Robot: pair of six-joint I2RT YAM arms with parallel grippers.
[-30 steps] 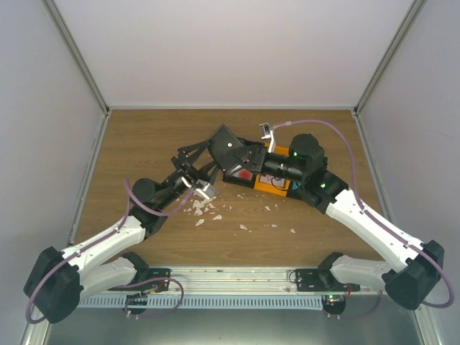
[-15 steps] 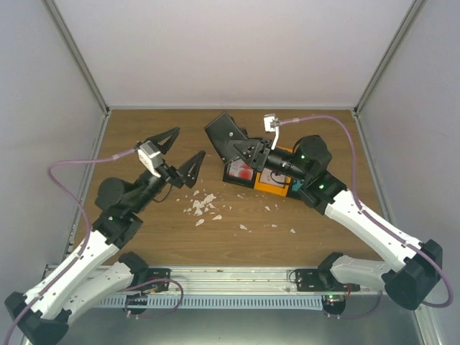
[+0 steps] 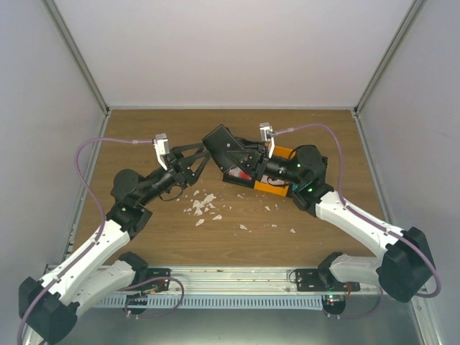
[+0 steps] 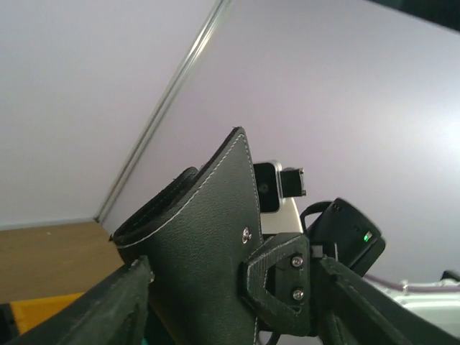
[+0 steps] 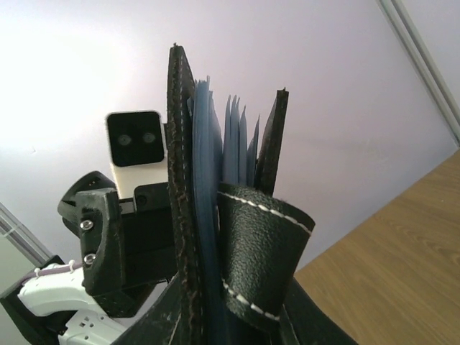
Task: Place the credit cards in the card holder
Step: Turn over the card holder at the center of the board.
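Observation:
The black card holder [image 3: 224, 146] is held up above the table. My right gripper [image 3: 248, 159] is shut on its lower end. In the right wrist view the card holder [image 5: 215, 237] stands edge-on, its bluish-grey slot leaves fanned, between the jaws of the right gripper [image 5: 237, 327]. My left gripper [image 3: 204, 154] reaches in from the left. In its wrist view the card holder [image 4: 201, 251] and a right finger [image 4: 284, 277] fill the gap of the left gripper [image 4: 233, 269], both jaws still closing. A red-and-white credit card [image 3: 243, 175] lies in the tray below.
An orange and black tray [image 3: 277, 188] sits under the right gripper. Small white scraps [image 3: 205, 205] are scattered on the wooden table [image 3: 144, 136] in front of the left gripper, with more toward [image 3: 269, 224]. Grey walls close in on three sides.
My left gripper, drawn back to the left and wide open half a second ago, has swung in again and is closing round the card holder. The right gripper has shifted the holder slightly.

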